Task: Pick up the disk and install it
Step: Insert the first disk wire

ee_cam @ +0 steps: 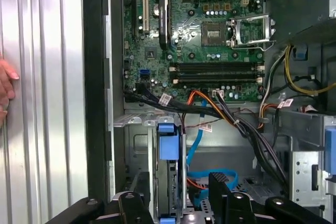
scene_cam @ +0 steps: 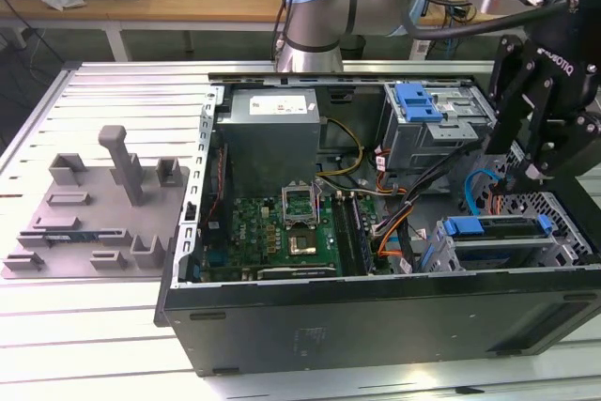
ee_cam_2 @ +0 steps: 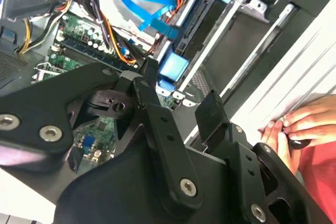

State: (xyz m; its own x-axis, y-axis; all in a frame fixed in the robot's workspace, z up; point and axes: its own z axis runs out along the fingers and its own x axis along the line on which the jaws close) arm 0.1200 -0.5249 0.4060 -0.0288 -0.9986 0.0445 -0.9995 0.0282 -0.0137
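Appears near completion — with the disk (ee_cam: pixel 169 177) slotted edge-on in the drive bay (ee_cam: pixel 135 145) and the gripper (ee_cam: pixel 180 183) poised above, jaws spread and empty — full seating unconfirmed.

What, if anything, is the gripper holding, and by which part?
Nothing, as far as can be seen. The gripper has its jaws open on either side of the disk, with a gap beside it.

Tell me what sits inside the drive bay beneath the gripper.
The disk, edge-on in its blue carrier, stands in the bay, the open gripper empty above it. Its label and the bay floor are covered.
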